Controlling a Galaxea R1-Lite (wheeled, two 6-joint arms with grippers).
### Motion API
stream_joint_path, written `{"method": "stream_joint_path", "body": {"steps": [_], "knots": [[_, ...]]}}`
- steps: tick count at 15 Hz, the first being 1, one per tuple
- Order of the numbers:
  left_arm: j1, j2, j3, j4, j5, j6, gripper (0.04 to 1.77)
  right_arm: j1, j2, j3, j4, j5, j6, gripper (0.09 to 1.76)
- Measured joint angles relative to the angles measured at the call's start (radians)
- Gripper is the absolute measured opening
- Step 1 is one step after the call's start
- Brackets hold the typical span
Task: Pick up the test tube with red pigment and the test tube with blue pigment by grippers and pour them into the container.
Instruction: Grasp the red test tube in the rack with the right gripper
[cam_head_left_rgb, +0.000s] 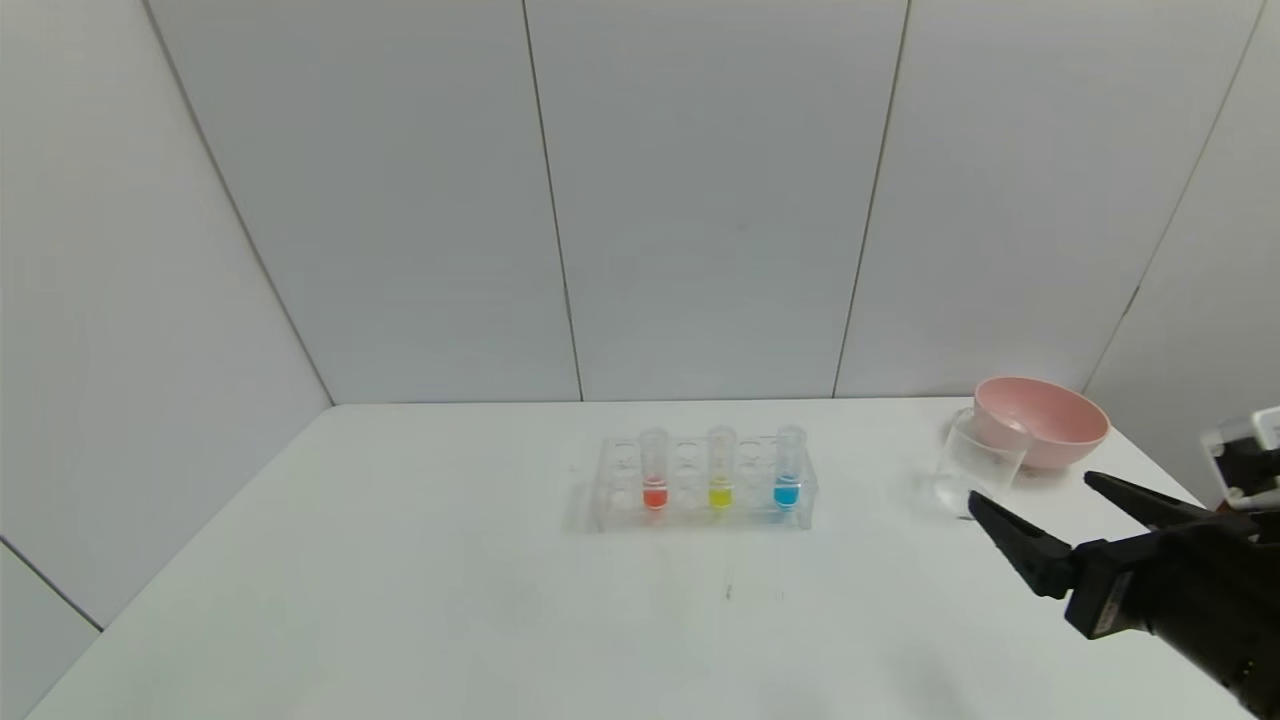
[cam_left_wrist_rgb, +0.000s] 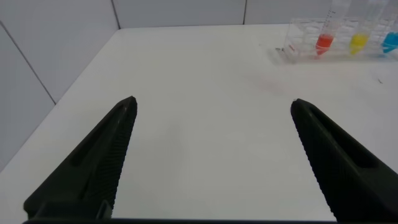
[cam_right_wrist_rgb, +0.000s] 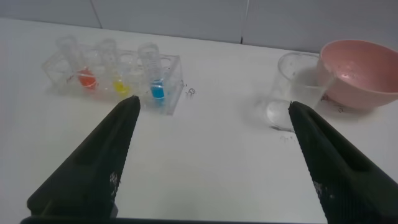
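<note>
The test tube with red pigment (cam_head_left_rgb: 654, 478) and the test tube with blue pigment (cam_head_left_rgb: 788, 475) stand upright in a clear rack (cam_head_left_rgb: 610, 500) at mid-table, with a yellow-liquid tube (cam_head_left_rgb: 720, 478) between them. The container (cam_head_left_rgb: 978, 468), a clear beaker, stands to the right of the rack. My right gripper (cam_head_left_rgb: 1033, 490) hovers open and empty near the table's right front, in front of the beaker. Its wrist view shows the blue tube (cam_right_wrist_rgb: 155, 79), the red tube (cam_right_wrist_rgb: 86, 74) and the beaker (cam_right_wrist_rgb: 291, 90) beyond the gripper (cam_right_wrist_rgb: 212, 104). My left gripper (cam_left_wrist_rgb: 214, 104) is open over bare table, with the red tube (cam_left_wrist_rgb: 324, 36) far off.
A pink bowl (cam_head_left_rgb: 1045, 420) sits just behind the beaker at the back right, touching or nearly touching it. White walls close off the table's rear and sides. The white tabletop (cam_head_left_rgb: 400, 560) spreads to the left and in front of the rack.
</note>
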Motion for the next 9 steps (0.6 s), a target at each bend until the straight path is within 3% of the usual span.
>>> {"method": "stream_joint_path", "body": {"steps": [3, 5, 9], "knots": [[0.0, 0.0, 0.0, 0.0, 0.0, 0.0, 1.76, 0.182, 0.128, -0.059, -0.054, -0.158, 0.058, 1.71], [0.0, 0.0, 0.0, 0.0, 0.0, 0.0, 1.76, 0.277, 0.208, -0.131, -0.059, -0.213, 0.076, 1.71], [0.0, 0.0, 0.0, 0.0, 0.0, 0.0, 1.76, 0.355, 0.379, -0.268, -0.068, -0.24, 0.087, 1.71]]}}
